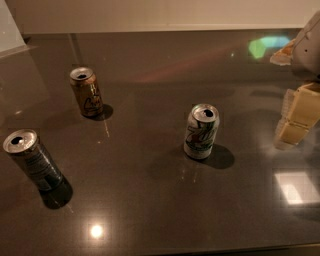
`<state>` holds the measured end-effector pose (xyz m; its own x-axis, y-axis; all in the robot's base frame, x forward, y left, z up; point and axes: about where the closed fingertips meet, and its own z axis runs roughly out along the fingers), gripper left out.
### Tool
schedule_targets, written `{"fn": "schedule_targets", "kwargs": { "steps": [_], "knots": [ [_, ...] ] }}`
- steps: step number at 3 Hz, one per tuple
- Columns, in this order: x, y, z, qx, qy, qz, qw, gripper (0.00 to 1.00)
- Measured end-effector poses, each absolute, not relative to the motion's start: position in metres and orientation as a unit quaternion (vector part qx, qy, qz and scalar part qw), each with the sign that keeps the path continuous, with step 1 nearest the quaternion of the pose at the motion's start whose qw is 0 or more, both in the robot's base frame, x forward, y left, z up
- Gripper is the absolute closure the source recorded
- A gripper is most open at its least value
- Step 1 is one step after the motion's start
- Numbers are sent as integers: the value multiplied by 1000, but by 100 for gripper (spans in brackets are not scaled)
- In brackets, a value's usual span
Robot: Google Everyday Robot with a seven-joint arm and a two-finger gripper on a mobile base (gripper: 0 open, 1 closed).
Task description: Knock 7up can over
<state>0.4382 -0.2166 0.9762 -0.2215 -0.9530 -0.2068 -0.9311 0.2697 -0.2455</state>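
Nearest you, at lower left, stood the dark can [34,162]. The 7up can [201,132] stood upright right of centre. Your gripper [295,120] hung at the right edge, apart from it; it was spread open. A glancing sweep might have slid the can along the glossy dark tabletop [150,205] rather than tipping it. The brown-gold can [87,92] stood at upper left, before a pale wall [150,12].
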Motion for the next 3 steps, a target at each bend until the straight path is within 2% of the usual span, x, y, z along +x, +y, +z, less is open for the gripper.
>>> {"fn": "schedule_targets", "kwargs": {
  "steps": [1, 3],
  "knots": [
    [438, -216, 977, -603, 781, -35, 160, 0],
    [450, -184, 957, -621, 756, 25, 206, 0]
  ]
}}
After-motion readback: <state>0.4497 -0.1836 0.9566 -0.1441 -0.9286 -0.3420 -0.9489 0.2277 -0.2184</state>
